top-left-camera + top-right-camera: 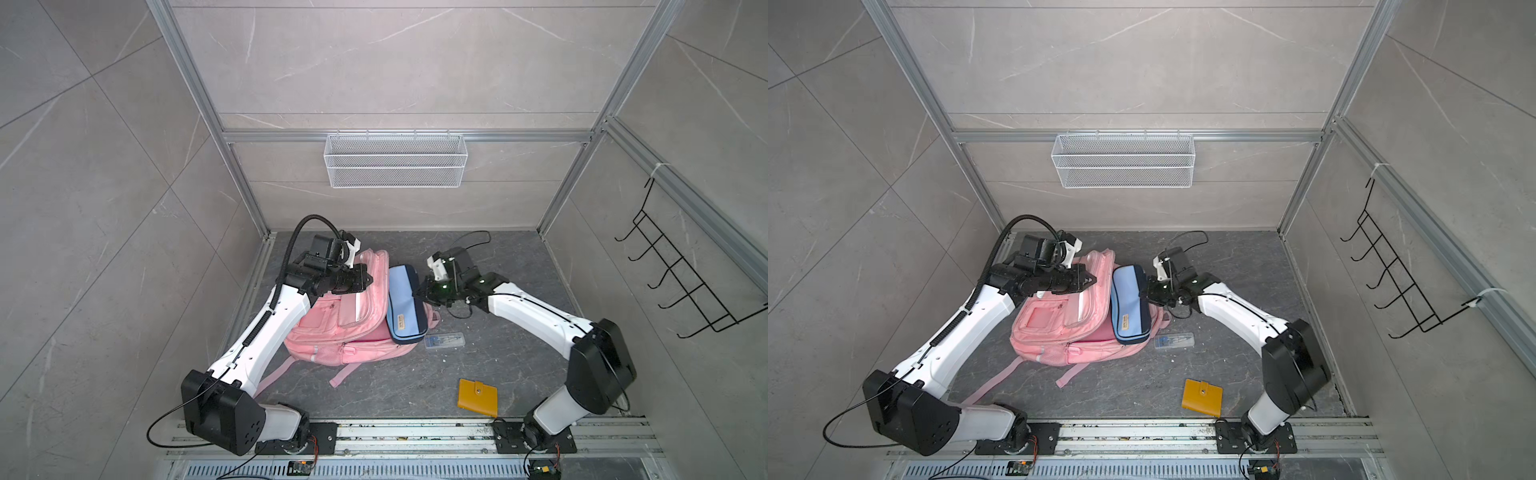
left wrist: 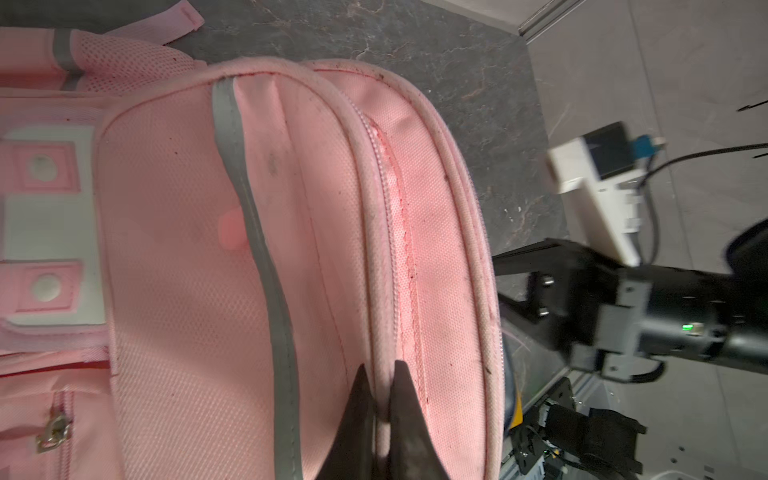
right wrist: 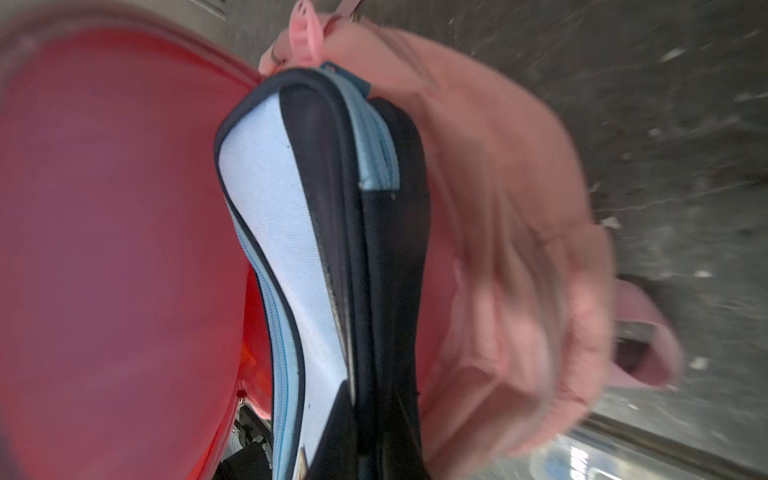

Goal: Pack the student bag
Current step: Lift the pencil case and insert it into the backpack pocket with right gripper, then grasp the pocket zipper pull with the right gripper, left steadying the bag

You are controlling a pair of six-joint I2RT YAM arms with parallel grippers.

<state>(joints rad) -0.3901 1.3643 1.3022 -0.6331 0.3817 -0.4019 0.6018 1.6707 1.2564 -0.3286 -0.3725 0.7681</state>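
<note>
Pink student bag (image 1: 332, 332) lies on the dark table (image 1: 498, 365); the left gripper (image 2: 381, 368), closed on its zip edge, seemingly holds the mouth open for the pencil case (image 1: 405, 303) clamped in the closed right gripper (image 1: 417, 293).

Soft, even light fills both top views. In the right wrist view the student bag (image 3: 498, 187) smears with motion blur; the pencil case (image 3: 282, 208) beside it looks sharper.

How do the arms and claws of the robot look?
The left arm and right arm have white shells and black joint housings. A black ribbed hose loops over the left one; thin black cables follow both. The left claw and right claw are black, with tapered fingers.
</note>
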